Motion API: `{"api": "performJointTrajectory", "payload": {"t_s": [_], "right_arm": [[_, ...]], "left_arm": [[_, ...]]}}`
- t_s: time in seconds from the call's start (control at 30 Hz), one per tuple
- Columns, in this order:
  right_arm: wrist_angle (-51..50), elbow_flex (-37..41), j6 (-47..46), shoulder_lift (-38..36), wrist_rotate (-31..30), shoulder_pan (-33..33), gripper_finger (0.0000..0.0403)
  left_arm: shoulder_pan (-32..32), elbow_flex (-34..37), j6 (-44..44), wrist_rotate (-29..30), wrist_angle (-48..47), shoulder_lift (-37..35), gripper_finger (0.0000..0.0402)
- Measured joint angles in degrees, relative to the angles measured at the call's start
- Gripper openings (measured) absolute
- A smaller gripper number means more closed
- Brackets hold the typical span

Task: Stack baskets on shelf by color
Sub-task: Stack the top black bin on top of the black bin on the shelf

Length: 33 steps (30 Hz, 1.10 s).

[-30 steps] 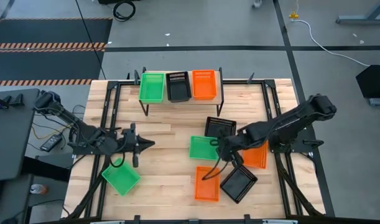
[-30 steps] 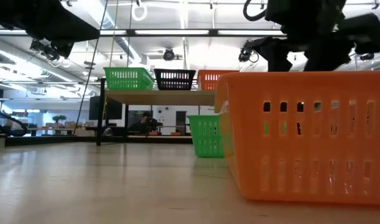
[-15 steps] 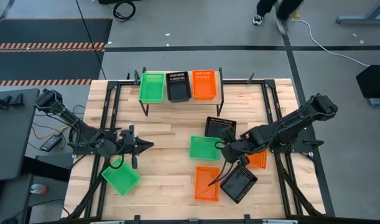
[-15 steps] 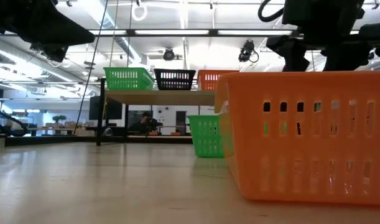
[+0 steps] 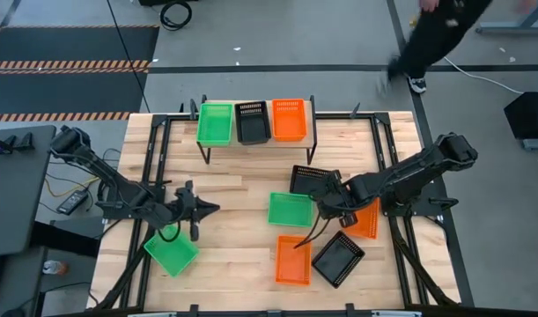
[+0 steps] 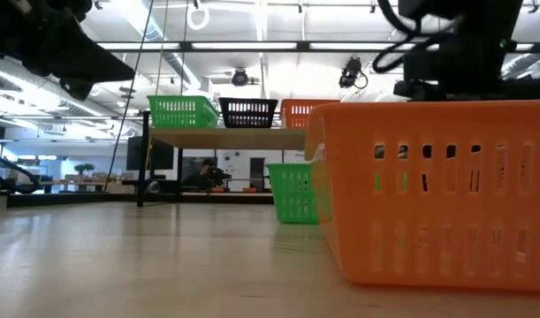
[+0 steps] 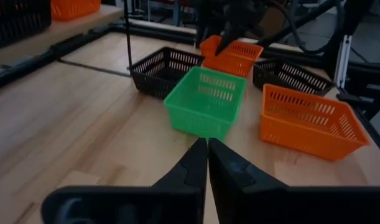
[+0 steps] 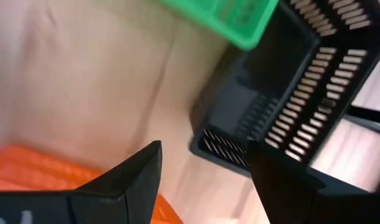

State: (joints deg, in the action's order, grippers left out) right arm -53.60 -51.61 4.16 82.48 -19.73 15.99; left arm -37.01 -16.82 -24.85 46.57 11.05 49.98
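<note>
R hand [image 5: 322,204] over blk basket [image 5: 312,181]

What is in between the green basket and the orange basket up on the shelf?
A black basket sits between the green basket and the orange basket on the shelf, seen in the high view.

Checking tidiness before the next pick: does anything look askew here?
Yes. The green basket and a black basket near the table's front lie turned at an angle, unlike the three square on the shelf. Nothing looks spilled or damaged.
</note>
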Motion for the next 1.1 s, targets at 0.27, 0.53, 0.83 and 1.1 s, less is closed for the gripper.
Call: {"api": "performJointTrajectory", "payload": {"t_s": [0.27, 0.53, 0.83, 1.1], "right_arm": [[2.52, 3.47, 5.84, -0.05, -2.76, -0.93, 0.0242], [14.94, 7.82, 3.66, -0.07, 6.38, -1.23, 0.0242], [30.14, 4.53, 6.69, -0.07, 10.37, 0.72, 0.0242], [12.95, 0.25, 7.46, -0.07, 3.98, -0.42, 0.0242]], "left_arm": [[-0.85, 0.0, -1.55, -0.3, 0.36, 2.6, 0.0019], [-0.9, 0.0, -1.5, -0.24, 0.98, 2.6, 0.0016], [-0.9, 0.0, -1.5, -0.07, 1.05, 2.6, 0.0017], [-1.5, 0.0, -1.49, -0.24, 1.03, 2.6, 0.0014]]}}
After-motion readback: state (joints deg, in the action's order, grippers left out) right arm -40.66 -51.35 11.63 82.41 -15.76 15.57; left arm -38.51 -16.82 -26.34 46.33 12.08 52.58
